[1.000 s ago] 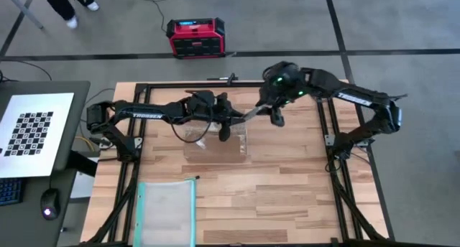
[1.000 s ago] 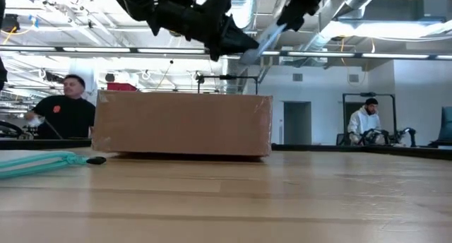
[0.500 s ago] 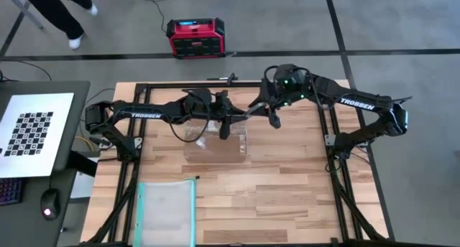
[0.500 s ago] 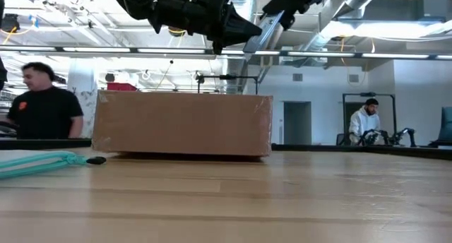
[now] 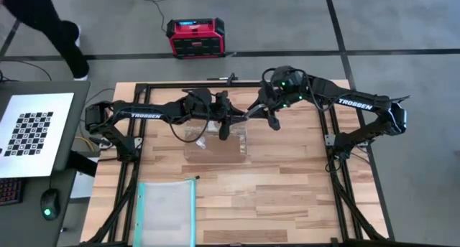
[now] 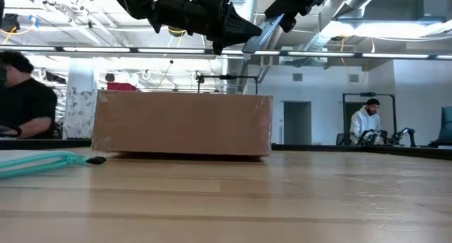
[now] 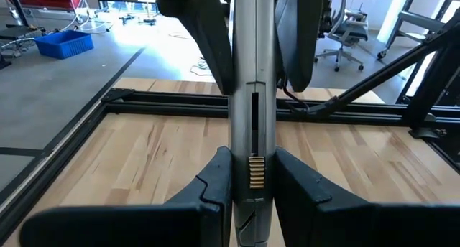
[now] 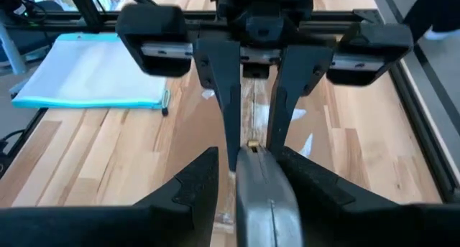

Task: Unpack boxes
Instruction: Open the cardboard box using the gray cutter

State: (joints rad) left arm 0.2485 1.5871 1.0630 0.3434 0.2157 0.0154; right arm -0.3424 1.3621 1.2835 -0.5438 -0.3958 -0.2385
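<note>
The brown cardboard box (image 5: pixel 215 148) (image 6: pixel 182 124) sits with its bottom flat on the table, its flaps down, with shiny tape on top. Above its far right corner my left gripper holds one slim silver tool (image 5: pixel 248 114) (image 6: pixel 263 34) with a slot and a gold slider. My left gripper (image 5: pixel 226 123) (image 7: pixel 251 197) is shut on one end. My right gripper (image 5: pixel 263 110) (image 8: pixel 255 176) is part open around the other end. The two grippers face each other along the tool. My left gripper pinches the silver tool between its two fingers at the slider end (image 7: pixel 252 176), with the fingers lying along it. The tool is lifted clear of the box and runs on toward my right gripper. My right gripper has the tool's rounded silver end (image 8: pixel 263 198) between its two parted fingers, coming from the table's right side and above. The tool slants down from this end toward my left gripper, clear of the box.
A clear teal-edged pouch (image 5: pixel 167 211) (image 6: pixel 35 162) lies at the near left of the table. A red and black case (image 5: pixel 195 37) stands on the floor beyond the far edge. A checkerboard panel (image 5: pixel 32 125) is on the left. People move in the room behind.
Both grippers rose a little with the tool, which now lies flatter and higher above the box; my right gripper shifted slightly toward the left one. For the last half second the arms have stayed still. A person walked leftward behind the table.
</note>
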